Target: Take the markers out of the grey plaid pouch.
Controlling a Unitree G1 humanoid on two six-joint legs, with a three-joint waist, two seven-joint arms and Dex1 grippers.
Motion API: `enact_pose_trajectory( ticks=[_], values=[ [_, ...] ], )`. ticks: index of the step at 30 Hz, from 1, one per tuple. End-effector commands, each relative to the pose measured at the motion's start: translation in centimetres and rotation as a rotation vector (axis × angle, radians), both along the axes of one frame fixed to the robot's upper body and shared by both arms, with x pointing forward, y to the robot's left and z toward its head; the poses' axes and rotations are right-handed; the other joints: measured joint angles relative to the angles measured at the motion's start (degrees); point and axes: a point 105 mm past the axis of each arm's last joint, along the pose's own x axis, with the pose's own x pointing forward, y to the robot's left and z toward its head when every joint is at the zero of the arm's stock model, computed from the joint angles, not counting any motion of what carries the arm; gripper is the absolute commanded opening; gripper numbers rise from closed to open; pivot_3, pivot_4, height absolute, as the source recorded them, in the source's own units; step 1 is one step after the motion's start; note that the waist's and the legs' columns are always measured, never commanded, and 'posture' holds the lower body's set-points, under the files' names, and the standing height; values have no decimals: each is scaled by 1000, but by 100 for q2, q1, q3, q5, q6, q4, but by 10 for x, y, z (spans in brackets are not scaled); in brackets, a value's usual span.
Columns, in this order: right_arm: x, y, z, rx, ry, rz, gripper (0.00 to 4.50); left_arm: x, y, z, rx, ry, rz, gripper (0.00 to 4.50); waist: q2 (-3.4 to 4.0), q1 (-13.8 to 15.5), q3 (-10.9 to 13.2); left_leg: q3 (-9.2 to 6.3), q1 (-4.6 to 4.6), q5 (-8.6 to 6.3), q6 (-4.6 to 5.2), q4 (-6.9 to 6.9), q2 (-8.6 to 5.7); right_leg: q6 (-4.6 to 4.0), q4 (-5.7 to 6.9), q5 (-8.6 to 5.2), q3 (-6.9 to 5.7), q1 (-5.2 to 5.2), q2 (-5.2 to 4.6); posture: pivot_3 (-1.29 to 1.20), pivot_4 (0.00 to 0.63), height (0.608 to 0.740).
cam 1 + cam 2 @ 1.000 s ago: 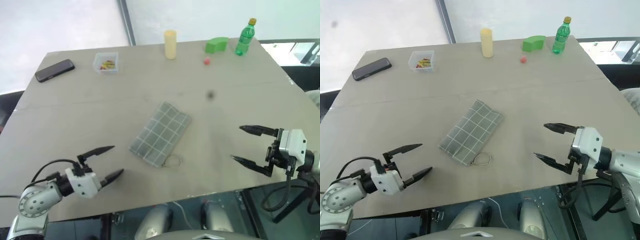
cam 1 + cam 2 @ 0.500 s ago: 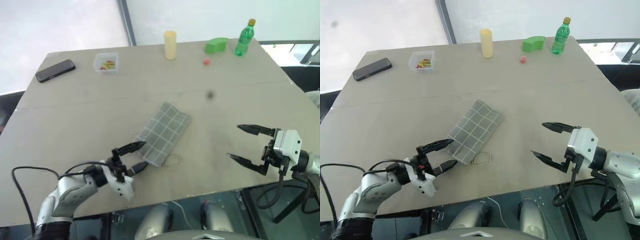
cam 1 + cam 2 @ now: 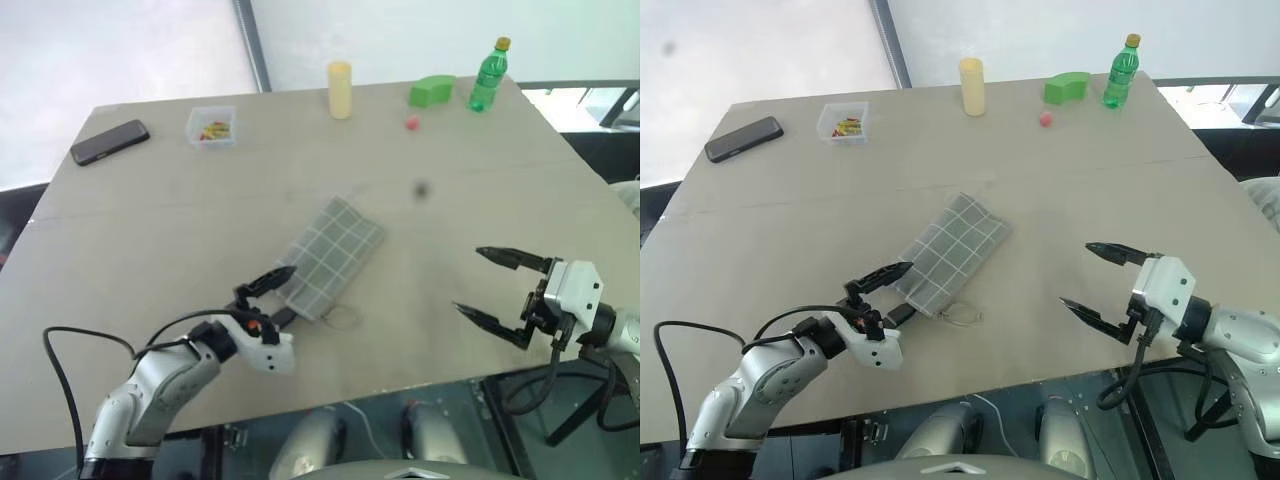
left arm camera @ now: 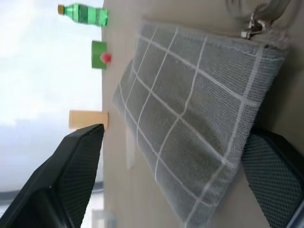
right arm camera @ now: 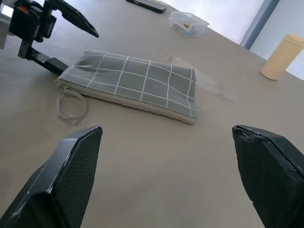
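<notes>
Lying flat mid-table with no legible writing, the grey plaid pouch [image 3: 948,256] has its cord-loop end between the spread, empty fingers of the left gripper [image 3: 889,291]. The right gripper [image 3: 1100,284], wide open and empty, hangs well apart from the pouch.

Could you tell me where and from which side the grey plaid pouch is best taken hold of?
Probably at the near short end of the grey plaid pouch, beside the cord loop, coming in low from the robot's left. The pouch lies flat and closed on the table, and the open left gripper already straddles that end's corner.
</notes>
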Motion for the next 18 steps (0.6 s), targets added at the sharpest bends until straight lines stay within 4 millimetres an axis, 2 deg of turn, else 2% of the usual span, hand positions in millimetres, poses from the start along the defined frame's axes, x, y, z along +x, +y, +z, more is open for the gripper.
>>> enact_pose_trajectory(
  ticks=[1, 2, 5, 7, 8, 11, 13, 18],
  values=[
    [-3, 5, 10, 0, -55, 13, 4474, 10, 27, -4, 23, -7, 93, 4486, 1, -4, -1, 0, 2, 0, 0, 0, 1, 0, 2, 0, 0, 0, 1, 0, 150, 740],
    [-2, 5, 10, -1, -56, 13, 4474, 13, 34, -5, 21, -1, 102, 4486, 2, -4, -1, 0, 3, 0, 0, 0, 2, 0, 3, 0, 0, 1, 1, 0, 150, 740],
    [0, 6, 10, -1, -57, 12, 4500, 20, 44, -9, 24, 5, 104, 3600, 4, -18, -1, 0, 6, 0, 0, 0, 1, 0, 4, 0, 0, 0, 2, 0, 150, 740],
    [2, 6, 10, 1, -58, 13, 4500, 21, 40, -13, 21, 5, 80, 2511, 6, -18, 0, 2, 5, 0, 0, 0, 0, 0, 3, 0, 2, 0, 1, 0, 150, 740],
    [2, 7, 10, 3, -57, 16, 4500, 21, 37, -14, 22, 1, 55, 2197, 6, -15, 0, 2, 4, 0, 0, 0, -2, 0, 2, 0, 3, -1, -1, 0, 150, 740],
    [2, 8, 9, 4, -53, 23, 4500, 21, 31, -14, 13, -2, -2, 652, 18, 39, -7, -2, 3, -1, 1, 0, -9, 0, -2, 0, -1, 0, -10, 0, 150, 740],
    [3, 9, 9, 4, -52, 23, 4500, 20, 29, -16, 7, 2, -39, 22, 38, 89, -20, -2, 3, 0, 1, 0, -10, 0, -2, 0, -2, 1, -13, 0, 150, 740],
    [3, 8, 9, 4, -54, 14, 4500, 19, 26, -12, -34, -11, -114, 22, 46, 119, -24, -1, 4, 0, 1, 0, -9, 0, -1, 0, -1, 1, -11, 0, 150, 740]
  ],
)
